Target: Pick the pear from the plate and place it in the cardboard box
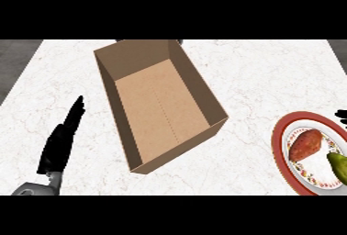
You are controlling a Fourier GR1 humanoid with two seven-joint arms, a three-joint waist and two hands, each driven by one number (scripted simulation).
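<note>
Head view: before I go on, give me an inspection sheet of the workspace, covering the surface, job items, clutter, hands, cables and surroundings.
Surface: white marble counter, no spills seen.
Job's things: green pear lies on the red-rimmed plate at the right edge, partly cut off by the view. The cardboard box stands open mid-counter with nothing in it.
Clutter: reddish-brown food item on the plate beside the pear.
Hands: left hand at lower left, fingers straight, holding nothing. Of the right hand only a dark sliver shows at the right edge above the plate; state unclear.
Cables: nothing seen.
Surroundings: dark grey area beyond the counter's far corners.
</note>
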